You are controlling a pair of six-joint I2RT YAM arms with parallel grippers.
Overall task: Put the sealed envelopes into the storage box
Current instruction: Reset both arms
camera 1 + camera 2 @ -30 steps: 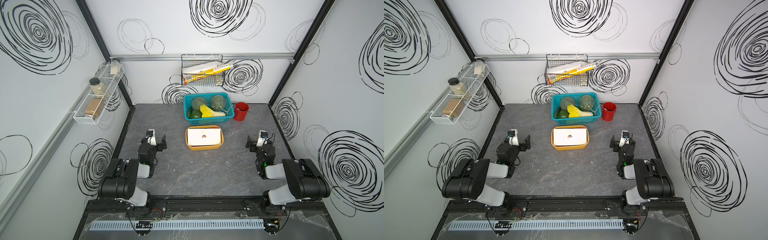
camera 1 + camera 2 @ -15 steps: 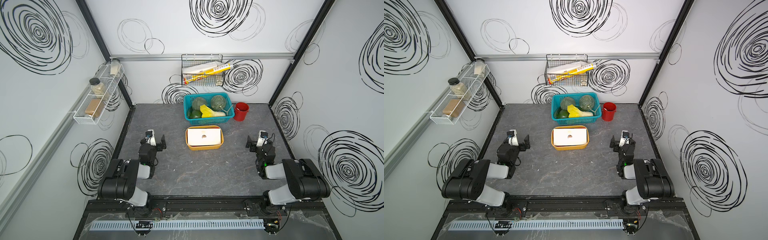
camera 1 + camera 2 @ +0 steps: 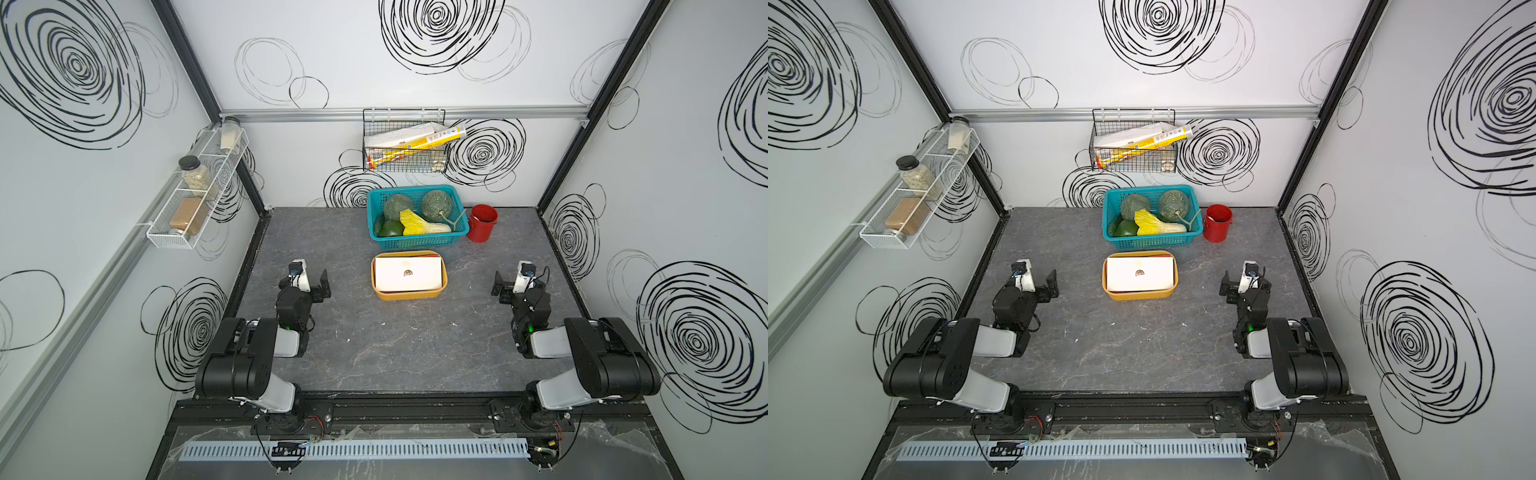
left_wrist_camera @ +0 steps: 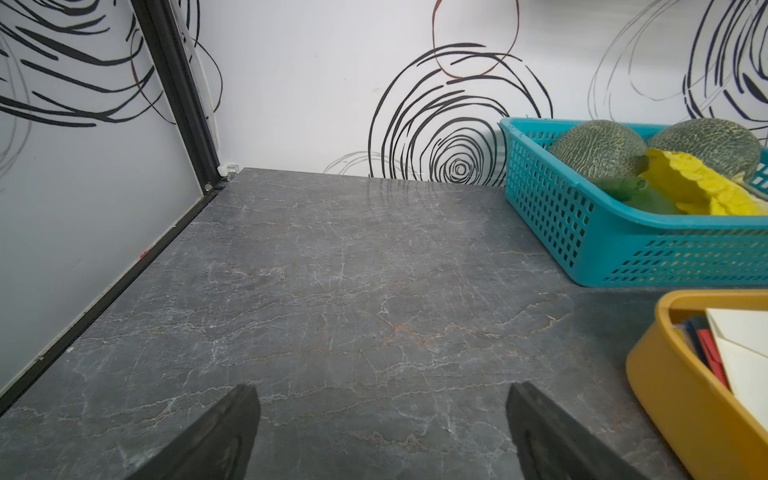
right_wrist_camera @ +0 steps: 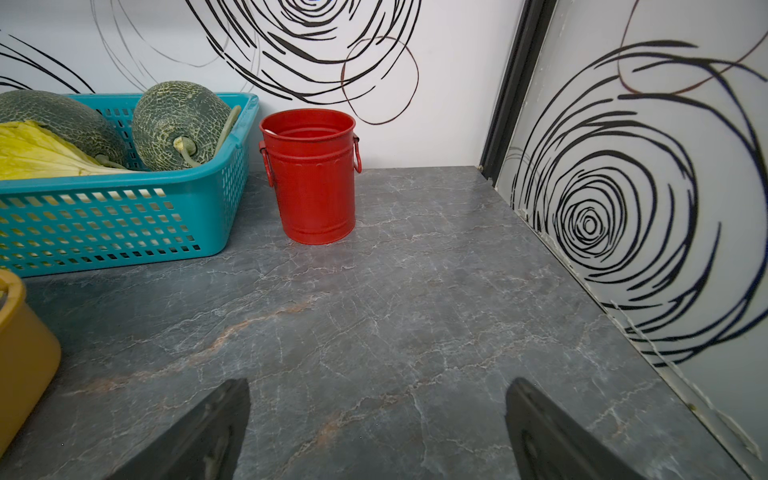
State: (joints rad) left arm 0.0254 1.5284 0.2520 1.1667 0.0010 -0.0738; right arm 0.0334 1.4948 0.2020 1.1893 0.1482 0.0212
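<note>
1. The surface (image 3: 415,353) showed no loose envelopes in either top view, so the task looked finished. The main risk was a needless extra reach that disturbed what was already packed.
2. The teal basket (image 3: 415,243) sat just beyond the far side of the storage box. An arm swinging in high over the box could have clipped it.
3. The storage box (image 3: 409,294) stood mid-surface, between the two arms. It looked light, so a nudge on its rim could have slid it.
4. The sealed envelopes (image 3: 407,274) lay stacked inside the box, a white one on top, with red and dark edges beneath it in the left wrist view. The stack seemed to ride high, so a bump might have spilled the top one.
5. The left claw (image 4: 382,390) and right claw (image 5: 379,384) gaped wide and empty, low over bare surface and well apart from the box. Dropping lower could have scraped their tips.
</note>
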